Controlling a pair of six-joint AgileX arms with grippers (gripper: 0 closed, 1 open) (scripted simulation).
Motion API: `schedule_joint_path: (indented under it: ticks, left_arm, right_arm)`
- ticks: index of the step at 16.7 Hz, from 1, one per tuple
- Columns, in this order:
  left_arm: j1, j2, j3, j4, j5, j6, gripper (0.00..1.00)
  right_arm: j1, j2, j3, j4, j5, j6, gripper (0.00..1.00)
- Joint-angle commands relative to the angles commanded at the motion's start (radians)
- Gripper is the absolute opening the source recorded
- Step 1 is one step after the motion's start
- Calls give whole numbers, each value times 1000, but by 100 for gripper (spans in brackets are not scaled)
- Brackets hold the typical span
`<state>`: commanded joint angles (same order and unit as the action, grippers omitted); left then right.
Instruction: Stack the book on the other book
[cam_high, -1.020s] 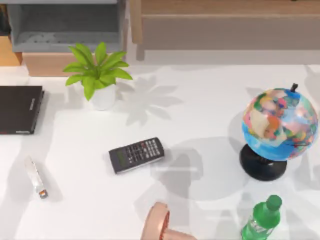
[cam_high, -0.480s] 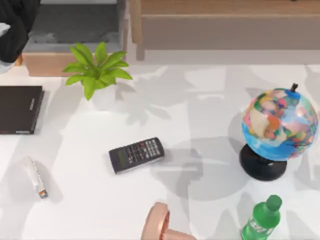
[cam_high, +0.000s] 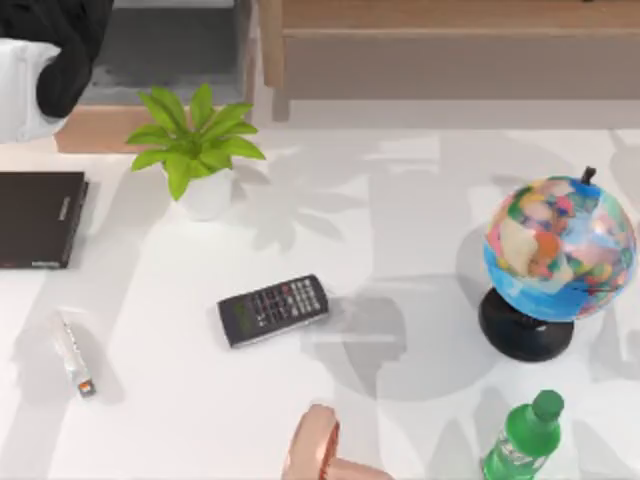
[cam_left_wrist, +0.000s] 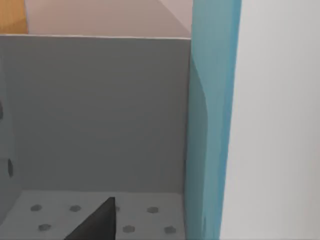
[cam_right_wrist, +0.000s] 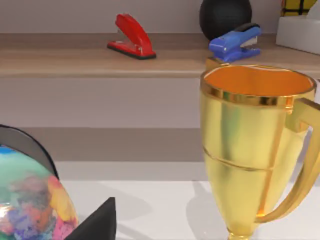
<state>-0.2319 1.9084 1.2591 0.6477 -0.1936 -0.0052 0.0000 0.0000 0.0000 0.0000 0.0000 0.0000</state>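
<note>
The black book (cam_high: 38, 218) and the teal book (cam_left_wrist: 212, 125) are both cut off by picture edges.

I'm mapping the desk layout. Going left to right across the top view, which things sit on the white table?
Black book → USB stick → potted plant → calculator → green bottle → globe.

White bench (cam_high: 420, 250) under everything. The other book (cam_high: 38, 218) shows near-black brown with pale lettering along its spine. In the left wrist view, the book (cam_left_wrist: 212, 125) is teal-blue against a grey bin wall (cam_left_wrist: 95, 110) with a dotted grey floor. Dark grey calculator (cam_high: 273, 309), leafy green plant (cam_high: 192, 135) in a white pot, a many-coloured globe (cam_high: 560, 245) on a black base, green bottle (cam_high: 522, 440). Gold trophy (cam_right_wrist: 250, 145), red stapler (cam_right_wrist: 131, 36), blue stapler (cam_right_wrist: 235, 42).
</note>
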Motion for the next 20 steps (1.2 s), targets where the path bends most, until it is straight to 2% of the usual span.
schedule_joint_path:
  ticks: [3, 9, 13, 20]
  left_arm:
    - [5, 7, 10, -5, 3, 0, 100]
    - [12, 97, 137, -41, 14, -1, 100]
    - [13, 103, 147, -44, 14, -1, 100]
    - [13, 103, 147, -44, 14, -1, 47]
  right_arm:
    - [0, 0, 0, 0, 0, 0, 100]
    - [0, 0, 0, 0, 0, 0, 100]
    - [0, 0, 0, 0, 0, 0, 100]
    - [0, 0, 0, 0, 0, 0, 100]
